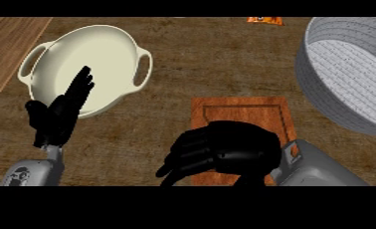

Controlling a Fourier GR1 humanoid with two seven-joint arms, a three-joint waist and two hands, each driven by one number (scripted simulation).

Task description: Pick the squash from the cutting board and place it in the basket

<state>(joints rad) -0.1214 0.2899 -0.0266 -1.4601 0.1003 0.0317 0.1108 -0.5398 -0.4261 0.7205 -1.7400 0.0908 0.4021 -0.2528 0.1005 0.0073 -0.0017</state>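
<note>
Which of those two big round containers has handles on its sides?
The cream-coloured dish at the left, partly behind the raised left robot hand, has a loop handle on each side. The grey basket at the right shows plain ribbed walls with no handles.

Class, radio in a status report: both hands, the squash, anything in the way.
Left robot hand open, raised at left. Right robot hand curled over the cutting board; squash not visible. Grey basket at right, path unobstructed.
</note>
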